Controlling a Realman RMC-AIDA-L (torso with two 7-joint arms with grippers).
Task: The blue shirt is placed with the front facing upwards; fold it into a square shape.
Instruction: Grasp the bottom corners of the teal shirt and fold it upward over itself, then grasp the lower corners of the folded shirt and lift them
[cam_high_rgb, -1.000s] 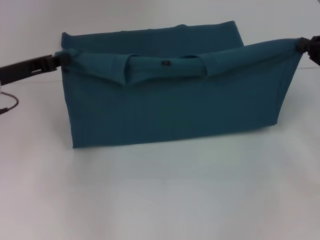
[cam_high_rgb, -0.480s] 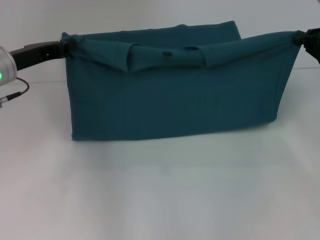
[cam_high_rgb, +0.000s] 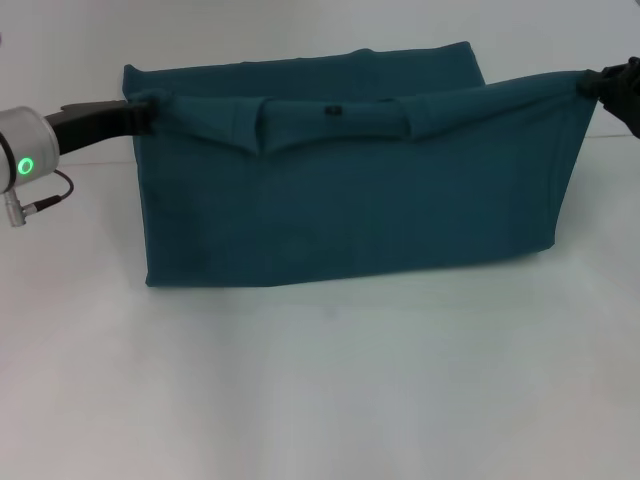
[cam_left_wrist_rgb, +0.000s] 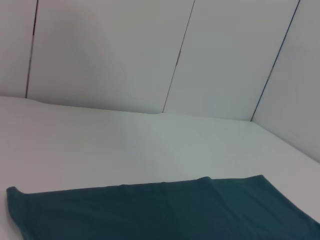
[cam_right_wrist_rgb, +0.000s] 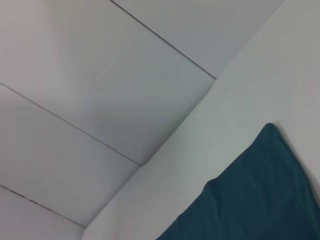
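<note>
We hold the large teal-blue cotton shirt (cam_high_rgb: 350, 200) raised above the white bench (cam_high_rgb: 320, 390), left pincer (cam_high_rgb: 143, 108) and right pincer (cam_high_rgb: 590, 88) each clamped on an upper corner. Fold step underway; next, let go of this edge and let it drop.

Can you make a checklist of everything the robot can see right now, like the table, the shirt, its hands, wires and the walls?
Surface: white table, bare in front of the shirt.
Job's things: blue shirt, partly folded, its near layer lifted by two top corners and hanging like a curtain; the collar with a small dark label shows along the top edge; the far part lies flat.
Clutter: nothing seen.
Grippers: left gripper pinches the shirt's left top corner; right gripper pinches the right top corner.
Cables: thin dark cable at the left wrist, beside a green light.
Surroundings: white panelled walls.
</note>
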